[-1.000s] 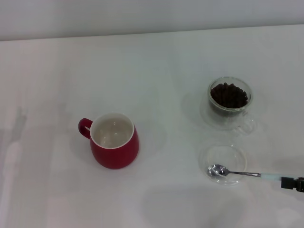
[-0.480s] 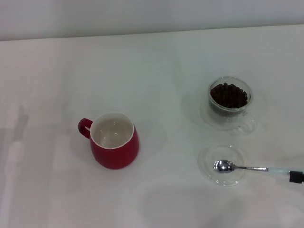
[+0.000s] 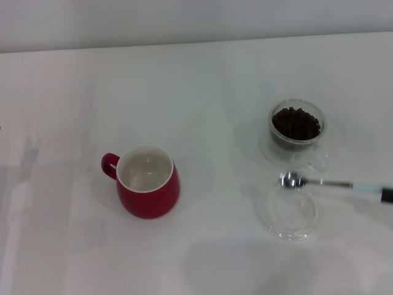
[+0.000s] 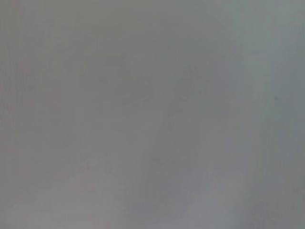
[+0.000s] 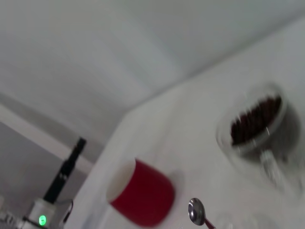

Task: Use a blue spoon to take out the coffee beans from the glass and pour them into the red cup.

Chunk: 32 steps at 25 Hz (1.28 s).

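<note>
The blue spoon hangs level above the table, its metal bowl just in front of the glass and over the far rim of a shallow glass dish. The glass holds the coffee beans. My right gripper shows only as a dark tip at the right edge, shut on the spoon's pale blue handle end. The red cup stands left of centre, white inside, no beans visible in it. The right wrist view shows the spoon bowl, red cup and beans. The left gripper is out of the head view.
A shallow clear glass dish lies on the white table in front of the glass. My left arm, with its dark gripper and a green light, shows at the left in the right wrist view. The left wrist view shows only flat grey.
The spoon has been lifted out of the shallow dish and carried away from me toward the glass of beans. The right gripper has risen and moved away from me.
</note>
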Available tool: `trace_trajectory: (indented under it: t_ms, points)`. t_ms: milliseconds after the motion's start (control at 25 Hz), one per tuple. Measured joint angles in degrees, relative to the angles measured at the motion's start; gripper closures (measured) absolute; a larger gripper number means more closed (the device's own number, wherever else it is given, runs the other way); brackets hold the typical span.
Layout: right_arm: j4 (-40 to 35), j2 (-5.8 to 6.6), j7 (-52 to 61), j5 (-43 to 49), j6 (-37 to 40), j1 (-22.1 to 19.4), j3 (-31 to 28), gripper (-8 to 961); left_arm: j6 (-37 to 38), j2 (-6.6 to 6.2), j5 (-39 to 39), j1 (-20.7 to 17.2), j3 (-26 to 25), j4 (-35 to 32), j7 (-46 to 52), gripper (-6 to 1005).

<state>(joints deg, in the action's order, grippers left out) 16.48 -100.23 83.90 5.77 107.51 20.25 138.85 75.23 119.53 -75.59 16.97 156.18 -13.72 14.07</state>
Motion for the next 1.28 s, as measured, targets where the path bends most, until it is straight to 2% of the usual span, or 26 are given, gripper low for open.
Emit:
trace_trajectory:
  t_ms: [200, 560, 760, 920, 1000, 1080, 1280]
  points:
    - [0.2, 0.58, -1.2, -3.7, 0.8, 2.0, 0.1, 810, 0.2, -0.01, 0.0, 0.2, 0.0, -0.1, 0.0, 107]
    - [5.2, 1.87, -5.3, -8.9, 3.6, 8.7, 0.5, 809, 0.2, -0.17, 0.0, 1.1, -0.1, -0.1, 0.1, 108]
    - [10.6, 1.82, -8.9, -9.3, 3.9, 11.5, 1.0, 809, 0.2, -0.18, 0.0, 1.2, -0.6, 0.0, 0.1, 108]
    - [13.8, 1.72, -11.0, -9.7, 4.4, 11.7, 1.9, 809, 0.2, -0.17, 0.0, 1.5, -0.7, 0.1, 0.1, 108]
    - [15.3, 1.39, -11.2, -11.6, 5.1, 11.3, 4.0, 809, 0.2, -0.17, 0.0, 1.7, -0.9, 0.0, 0.1, 108]
    - [16.9, 0.56, -11.2, -14.6, 5.6, 10.8, 7.2, 809, 0.2, -0.17, 0.0, 1.7, -1.1, 0.0, 0.1, 108]
    - [22.0, -2.61, -10.3, -22.4, 6.2, 10.1, 15.0, 811, 0.2, -0.09, 0.0, 1.7, -1.5, 0.1, 0.1, 108]
